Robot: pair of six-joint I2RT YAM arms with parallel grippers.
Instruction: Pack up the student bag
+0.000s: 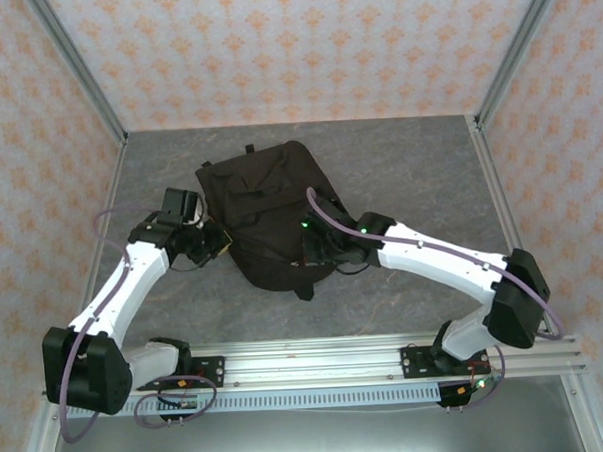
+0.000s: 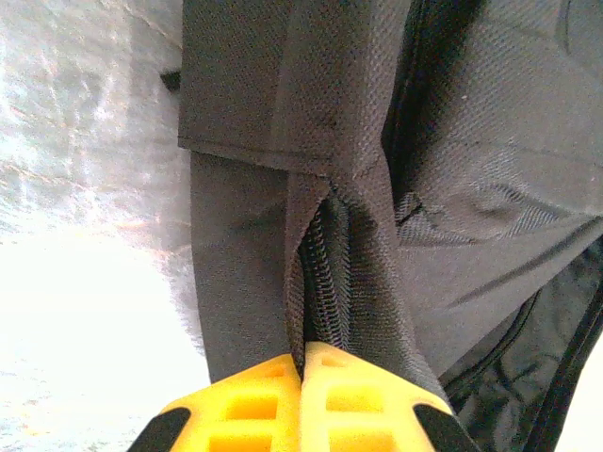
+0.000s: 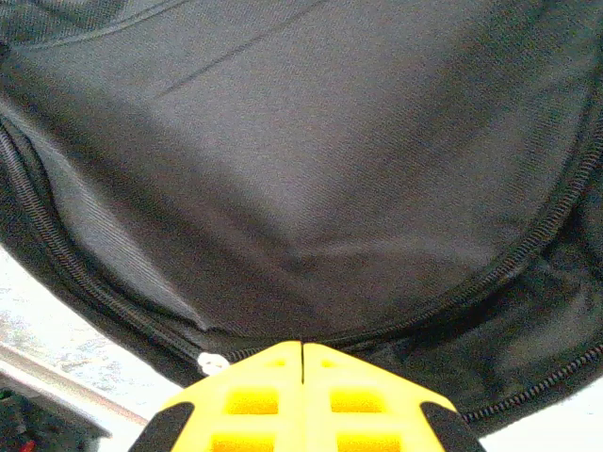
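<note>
Here the student bag (image 1: 265, 203) lies flat in the middle of the grey table (image 1: 409, 171), its rounded end toward the near edge. The left gripper (image 2: 301, 353) is at the bag's left side, its 2 yellow fingers closed on a fold of fabric beside a zipper (image 2: 325, 254). The right gripper (image 3: 301, 347) rests on the bag's near right part, fingers pressed together against the cloth; I cannot tell whether any is caught.

Grey table (image 1: 409, 171) – black student bag (image 1: 266, 213) lying flat, mid-surface.
</note>
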